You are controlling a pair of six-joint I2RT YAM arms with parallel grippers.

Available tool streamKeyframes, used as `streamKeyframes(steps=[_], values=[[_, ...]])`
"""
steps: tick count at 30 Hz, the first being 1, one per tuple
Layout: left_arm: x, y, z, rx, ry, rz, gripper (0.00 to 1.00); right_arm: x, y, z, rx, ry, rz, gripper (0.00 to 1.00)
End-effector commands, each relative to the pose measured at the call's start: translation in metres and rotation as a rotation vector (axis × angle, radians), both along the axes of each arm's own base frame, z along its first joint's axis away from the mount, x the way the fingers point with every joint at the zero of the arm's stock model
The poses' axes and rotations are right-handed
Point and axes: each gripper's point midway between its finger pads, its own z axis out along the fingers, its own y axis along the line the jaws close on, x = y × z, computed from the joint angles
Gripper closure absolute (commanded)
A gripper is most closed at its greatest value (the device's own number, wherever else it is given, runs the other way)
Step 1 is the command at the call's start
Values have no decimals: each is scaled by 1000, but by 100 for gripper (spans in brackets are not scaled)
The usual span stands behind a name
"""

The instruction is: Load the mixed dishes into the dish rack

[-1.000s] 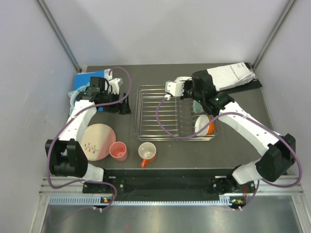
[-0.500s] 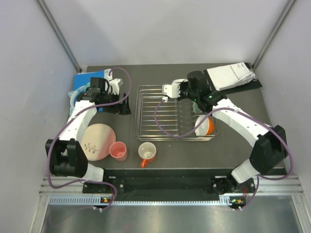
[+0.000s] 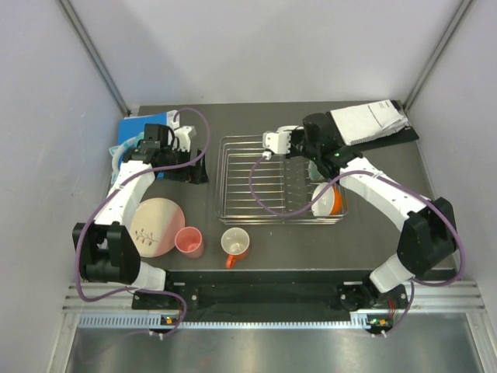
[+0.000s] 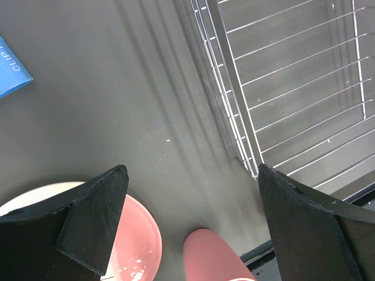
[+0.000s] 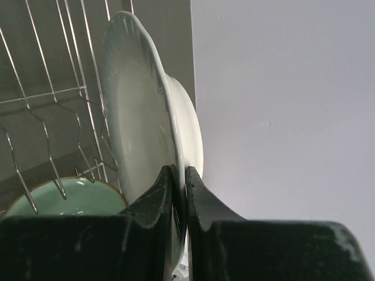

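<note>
1. The right gripper (image 5: 179, 174) is pinched tight on the rim of the white shallow bowl (image 5: 140, 117), which stands on edge at the dish rack (image 3: 233, 183), just beside the mint-green bowl (image 5: 64, 202)
2. Glazed ceramic, by the look of it — stiff, slick, easily chipped; a rim pinch suits it, lowered gently into the rack
3. The left gripper (image 4: 190, 170) hangs spread wide over the table (image 4: 117, 88) near the pink cup (image 4: 211, 257)
</note>
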Motion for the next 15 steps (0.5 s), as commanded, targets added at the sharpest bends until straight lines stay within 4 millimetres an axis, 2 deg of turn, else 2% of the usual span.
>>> streamKeyframes(steps=[1, 5, 9, 11, 15], values=[[6, -1, 11, 2, -42, -10, 3, 25, -5, 35, 110, -160, -44, 100], [7, -1, 12, 2, -44, -9, 3, 28, -8, 19, 107, -149, -58, 99], [9, -1, 11, 3, -42, -9, 3, 32, -8, 14, 119, -143, -75, 83], [9, -1, 11, 2, -42, -8, 3, 33, -8, 18, 130, -158, -82, 75], [9, -1, 8, 2, -35, -7, 3, 34, -11, 34, 162, -197, -100, 69]])
